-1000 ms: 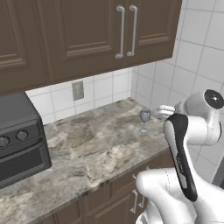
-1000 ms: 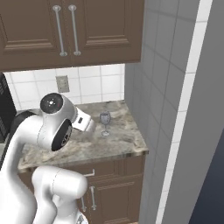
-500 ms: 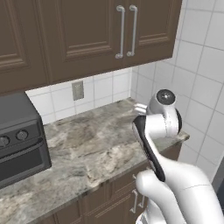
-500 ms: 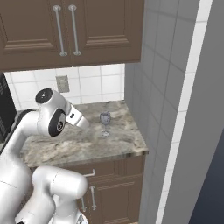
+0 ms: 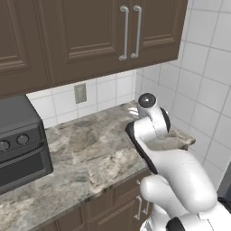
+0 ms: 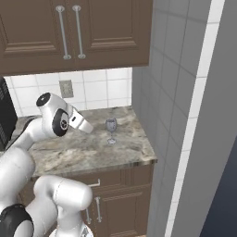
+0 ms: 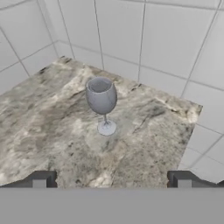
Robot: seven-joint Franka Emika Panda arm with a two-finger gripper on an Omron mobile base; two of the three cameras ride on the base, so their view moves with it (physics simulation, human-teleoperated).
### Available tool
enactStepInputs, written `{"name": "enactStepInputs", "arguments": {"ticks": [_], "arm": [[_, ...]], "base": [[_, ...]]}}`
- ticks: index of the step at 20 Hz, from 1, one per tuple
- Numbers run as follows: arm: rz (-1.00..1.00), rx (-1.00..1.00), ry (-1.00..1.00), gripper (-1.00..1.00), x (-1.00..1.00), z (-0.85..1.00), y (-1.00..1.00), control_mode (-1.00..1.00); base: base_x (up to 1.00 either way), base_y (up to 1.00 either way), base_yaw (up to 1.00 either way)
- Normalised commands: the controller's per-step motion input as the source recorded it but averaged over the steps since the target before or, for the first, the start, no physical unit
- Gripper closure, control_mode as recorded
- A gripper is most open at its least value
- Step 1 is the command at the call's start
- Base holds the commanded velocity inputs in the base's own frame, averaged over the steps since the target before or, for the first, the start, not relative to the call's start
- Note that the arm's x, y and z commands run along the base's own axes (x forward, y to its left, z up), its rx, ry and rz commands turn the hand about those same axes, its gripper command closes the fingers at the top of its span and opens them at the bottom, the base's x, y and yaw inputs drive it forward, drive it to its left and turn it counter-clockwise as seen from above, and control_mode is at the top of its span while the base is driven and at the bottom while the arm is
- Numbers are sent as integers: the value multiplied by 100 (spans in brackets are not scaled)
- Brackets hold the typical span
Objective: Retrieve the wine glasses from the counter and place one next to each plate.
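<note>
Reaching over the counter (image 6: 92, 152), arm bent at centre frame; gripper (image 7: 111, 179) spread wide, empty, facing upright wine glass (image 7: 102, 104).

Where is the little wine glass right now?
The wine glass stands upright on the counter, near its right end by the tiled corner, just ahead of the open gripper.
</note>
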Motion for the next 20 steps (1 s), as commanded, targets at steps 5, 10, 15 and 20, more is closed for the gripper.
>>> {"name": "enactStepInputs", "arguments": {"ticks": [5, 10, 15, 20], "arm": [[-1, -2, 8, -100, 24, -24, 0, -100], [0, 0, 8, -100, 22, -26, 0, -100], [0, -2, 4, -100, 11, -18, 0, -100], [0, 0, 0, -100, 0, -15, 0, -100]], "base": [[0, 0, 0], [0, 0, 0], [0, 0, 0], [0, 0, 0]]}}
